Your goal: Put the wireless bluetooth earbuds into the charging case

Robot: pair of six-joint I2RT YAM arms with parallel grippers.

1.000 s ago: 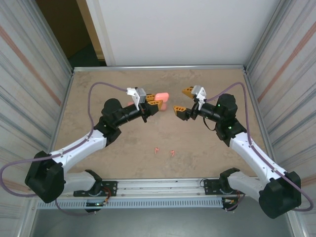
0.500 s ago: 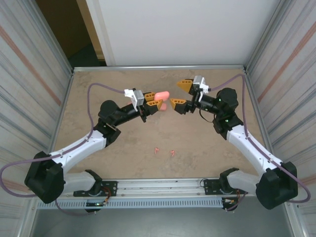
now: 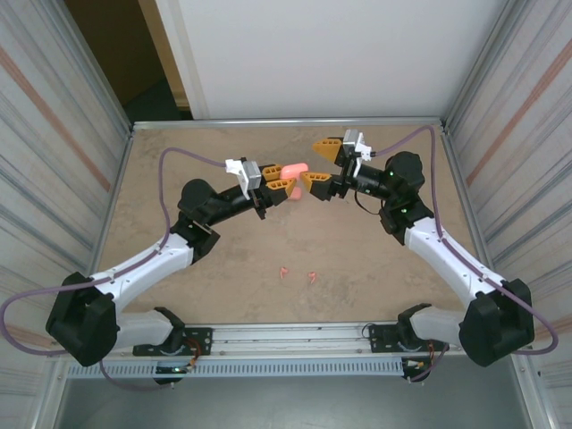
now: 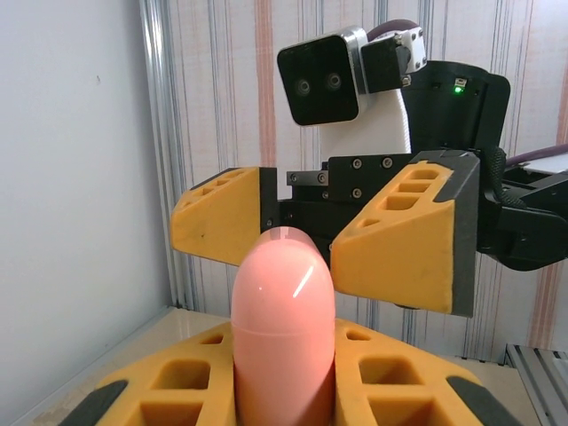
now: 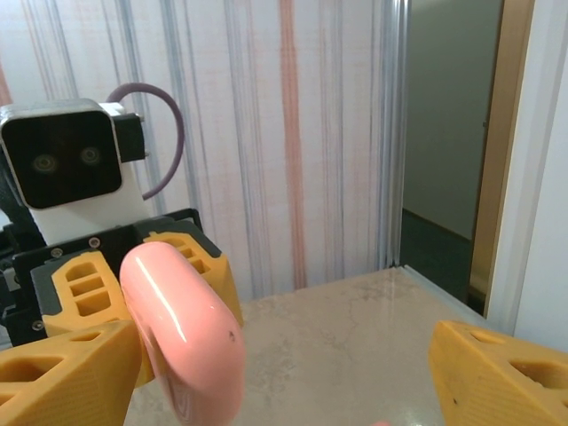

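My left gripper is shut on a closed pink charging case, held above the table. In the left wrist view the case stands upright between my yellow fingers. My right gripper is open and faces the case, with its jaws on either side of the case's tip and apart from it. In the right wrist view the case sits close to my lower-left finger. Two tiny pink earbuds lie on the table near the front.
The tan table is walled by striped panels left and right and a white panel behind. A bit of pink shows on the table just below the held case. A metal rail runs along the near edge.
My right gripper has moved left and slightly away from me, closing in on the held case while staying open. The left gripper and the case have barely shifted.
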